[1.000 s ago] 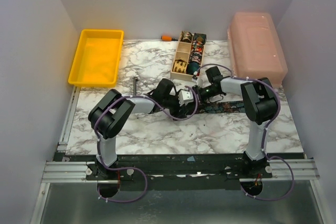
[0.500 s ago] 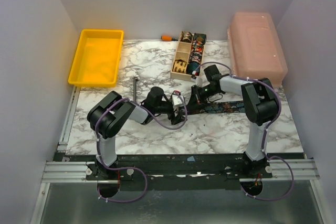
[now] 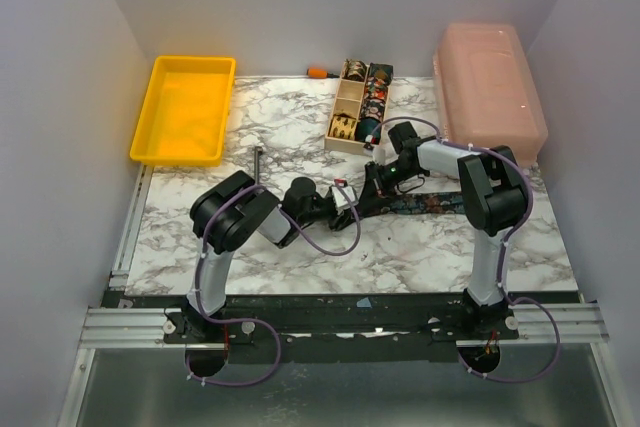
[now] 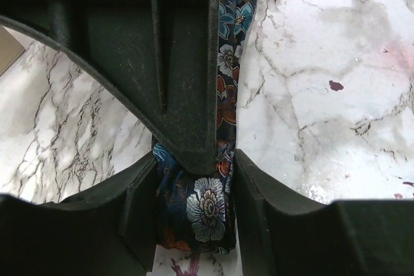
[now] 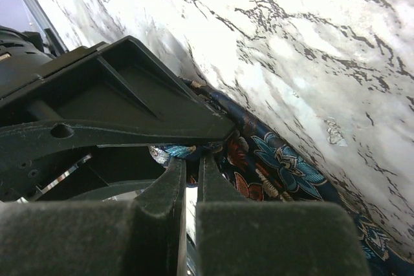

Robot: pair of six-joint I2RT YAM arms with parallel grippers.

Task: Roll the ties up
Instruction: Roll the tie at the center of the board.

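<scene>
floral tie [image 3: 430,203] lies left-right, its left end pinched in left gripper [image 4: 194,218]. right gripper [image 5: 192,167] nearly closed just beside, hold unclear.

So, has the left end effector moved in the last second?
Yes. The left end effector shifted slightly right.

Overhead; wrist close-ups sharing tie [image 4: 207,208]

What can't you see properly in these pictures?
Top view: the left end of the flowery tie, hidden beneath the left hand and right hand.
Right wrist view: whether the right hand pinches the tie; the left hand's dark body blocks it.
Top view: what's inside the wooden box, too small.
</scene>
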